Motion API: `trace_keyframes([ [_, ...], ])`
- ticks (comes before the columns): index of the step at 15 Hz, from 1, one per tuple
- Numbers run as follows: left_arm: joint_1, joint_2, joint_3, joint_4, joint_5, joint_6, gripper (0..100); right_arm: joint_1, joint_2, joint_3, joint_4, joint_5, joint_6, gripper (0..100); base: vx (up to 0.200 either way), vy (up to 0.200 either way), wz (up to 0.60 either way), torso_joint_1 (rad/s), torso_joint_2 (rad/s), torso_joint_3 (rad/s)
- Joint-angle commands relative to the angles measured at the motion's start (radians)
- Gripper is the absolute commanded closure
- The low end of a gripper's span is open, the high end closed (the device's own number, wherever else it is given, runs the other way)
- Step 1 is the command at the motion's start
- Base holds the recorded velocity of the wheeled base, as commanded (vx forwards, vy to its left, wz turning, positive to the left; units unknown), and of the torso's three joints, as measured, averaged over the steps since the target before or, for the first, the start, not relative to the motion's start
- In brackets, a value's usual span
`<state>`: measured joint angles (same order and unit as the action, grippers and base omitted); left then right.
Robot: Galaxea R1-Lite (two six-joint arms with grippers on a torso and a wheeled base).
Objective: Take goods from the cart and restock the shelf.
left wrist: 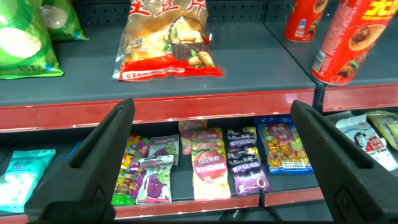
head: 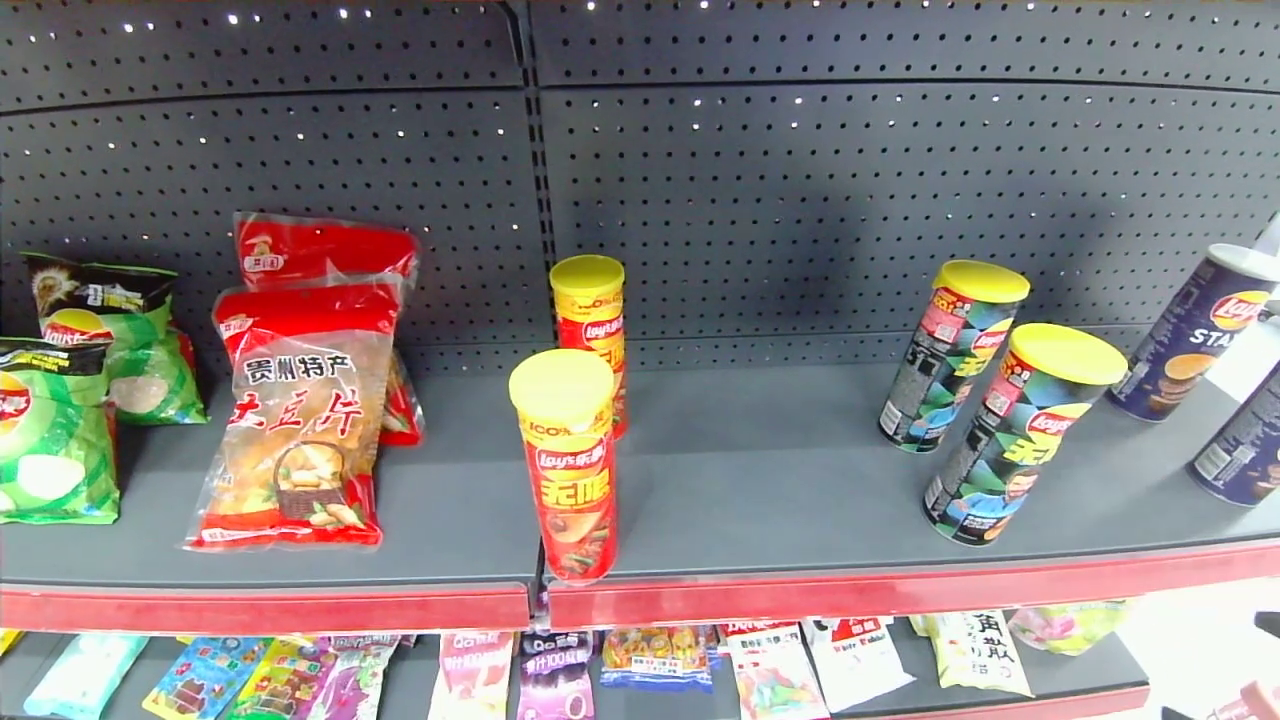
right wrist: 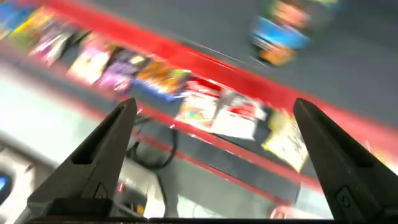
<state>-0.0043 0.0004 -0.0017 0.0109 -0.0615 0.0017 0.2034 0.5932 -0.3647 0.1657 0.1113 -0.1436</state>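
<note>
Upper shelf (head: 780, 480), head view. Goods stand in groups by kind, presumably so that each product keeps its own facing.

- **Centre of the frame:** two red chip cans (head: 568, 470) stand upright, one behind the other. The front one is close to the red front edge (head: 900, 590), at the seam between two shelf panels.
- **Right of centre:** two dark patterned cans (head: 1020, 440) with yellow lids stand in a similar file.
- **Far right edge:** blue cans (head: 1190, 335).
- **Left of centre:** red snack bags (head: 300, 430) lean back towards the perforated rear panel, with their labels facing out.
- **Far left:** green chip bags (head: 50, 430).

The widest bare stretch of shelf lies between the red and the patterned cans and runs from the front edge to the back panel. It is judged the likeliest place for new stock. The space behind the snack bags is narrow.

The left gripper (left wrist: 212, 109) has its fingers spread wide with nothing between them. It faces the red front edge, with the snack bags above and the lower shelf's small packets (left wrist: 208, 165) beyond. The right gripper (right wrist: 214, 106) is likewise spread wide and holds nothing. It is turned obliquely towards the same edge and the packets under it.

With no item in hand, the restocking step is judged to be at fetching. A later approach should clear the front red can, which would tip easily at the edge.
</note>
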Motion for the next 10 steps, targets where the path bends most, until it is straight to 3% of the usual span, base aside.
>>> trace_keyframes([
  [1,0.000,0.000,0.000,0.000,0.000,0.000,0,-0.234,-0.309,0.118,0.021,-0.010,0.082,0,0.000,0.000,0.00,0.000,0.00,0.000],
  [5,0.000,0.000,0.000,0.000,0.000,0.000,0,-0.266,-0.507,0.251,-0.006,-0.160,0.088,0,0.000,0.000,0.00,0.000,0.00,0.000],
  [7,0.000,0.000,0.000,0.000,0.000,0.000,0,-0.265,-0.506,0.326,-0.199,-0.162,0.104,0,0.000,0.000,0.00,0.000,0.00,0.000],
  [10,0.000,0.000,0.000,0.000,0.000,0.000,0,-0.254,-0.509,0.363,-0.221,-0.111,0.104,0,0.000,0.000,0.00,0.000,0.00,0.000],
])
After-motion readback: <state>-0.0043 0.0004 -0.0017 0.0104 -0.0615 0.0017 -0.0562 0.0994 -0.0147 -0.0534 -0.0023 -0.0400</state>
